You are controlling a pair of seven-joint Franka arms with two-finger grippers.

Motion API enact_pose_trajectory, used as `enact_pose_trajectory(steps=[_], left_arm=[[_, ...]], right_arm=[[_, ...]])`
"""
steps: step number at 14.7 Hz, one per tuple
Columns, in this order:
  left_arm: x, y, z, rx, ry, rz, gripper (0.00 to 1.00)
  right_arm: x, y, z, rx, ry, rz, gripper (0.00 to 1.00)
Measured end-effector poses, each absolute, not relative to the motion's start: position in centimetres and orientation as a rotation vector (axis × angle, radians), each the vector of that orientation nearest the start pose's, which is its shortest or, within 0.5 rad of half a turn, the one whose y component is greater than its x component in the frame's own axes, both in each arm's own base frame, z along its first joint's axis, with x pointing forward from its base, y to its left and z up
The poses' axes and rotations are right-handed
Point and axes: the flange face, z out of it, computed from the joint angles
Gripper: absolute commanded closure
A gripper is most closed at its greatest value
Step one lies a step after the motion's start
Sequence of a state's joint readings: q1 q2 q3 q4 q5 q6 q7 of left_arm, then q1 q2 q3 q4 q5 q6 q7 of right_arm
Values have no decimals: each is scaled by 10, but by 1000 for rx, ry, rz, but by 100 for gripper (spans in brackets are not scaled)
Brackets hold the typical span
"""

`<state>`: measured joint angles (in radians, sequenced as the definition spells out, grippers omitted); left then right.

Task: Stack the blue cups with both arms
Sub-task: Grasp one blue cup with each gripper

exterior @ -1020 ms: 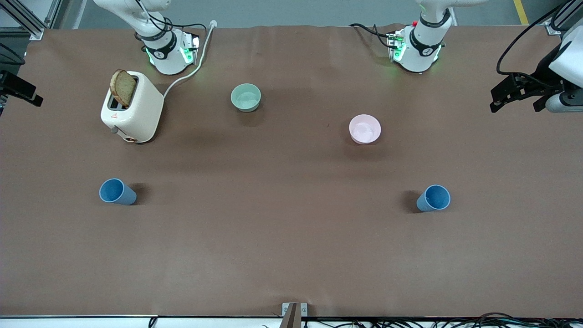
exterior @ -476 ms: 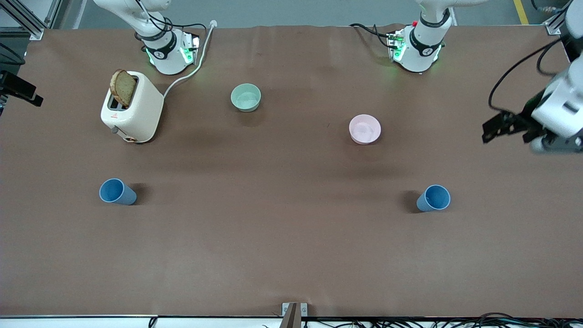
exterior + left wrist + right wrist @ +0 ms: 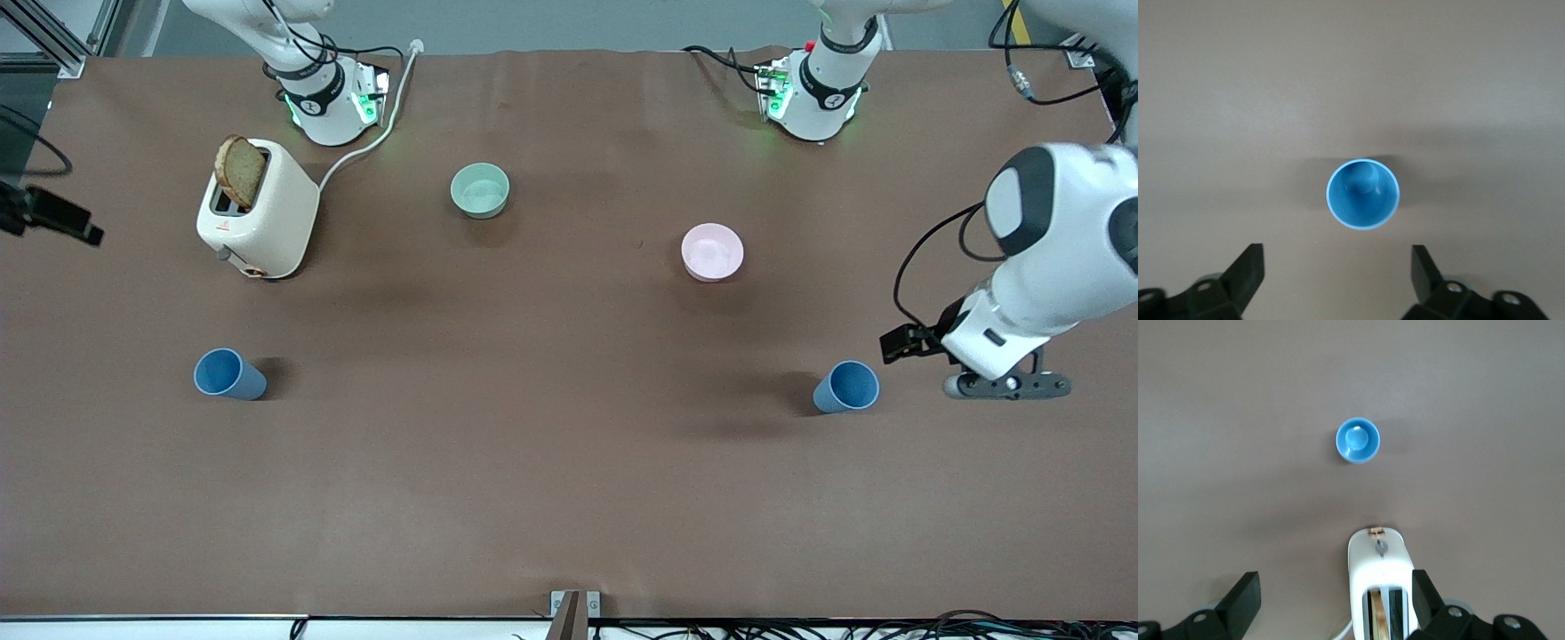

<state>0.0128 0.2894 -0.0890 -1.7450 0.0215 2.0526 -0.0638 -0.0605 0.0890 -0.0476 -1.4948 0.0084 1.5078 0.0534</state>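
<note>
Two blue cups stand upright on the brown table. One cup (image 3: pixel 846 387) is toward the left arm's end, the other cup (image 3: pixel 229 374) toward the right arm's end. My left gripper (image 3: pixel 900 344) hangs beside the first cup, on the side of the left arm's end. In the left wrist view it is open (image 3: pixel 1337 257), with that cup (image 3: pixel 1363 194) just ahead of the fingers. My right gripper (image 3: pixel 64 222) is at the table's edge at the right arm's end. It is open (image 3: pixel 1337 583) and empty in its wrist view, which shows the other cup (image 3: pixel 1358 440) farther off.
A white toaster (image 3: pixel 262 209) with a bread slice (image 3: pixel 240 171) in it stands near the right arm's base; it also shows in the right wrist view (image 3: pixel 1381 580). A pale green bowl (image 3: pixel 480 190) and a pink bowl (image 3: pixel 712 252) sit farther from the front camera than the cups.
The left arm has swung in from the table's edge and come down next to the cup at its end. The right gripper has shifted a little. Both cups stay put.
</note>
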Motion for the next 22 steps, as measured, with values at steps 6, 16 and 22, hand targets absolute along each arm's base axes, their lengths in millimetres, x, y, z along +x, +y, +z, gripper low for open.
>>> enact_pose_trajectory(steps=[6, 16, 22], left_arm=[[650, -34, 324, -3139, 34, 66, 45], [651, -34, 269, -3141, 36, 145, 96], [657, -45, 290, -3149, 59, 85, 100]], right_arm=[[630, -96, 439, -3133, 169, 113, 0], [618, -117, 300, -3158, 72, -32, 0], [615, -119, 281, -3163, 64, -72, 16]])
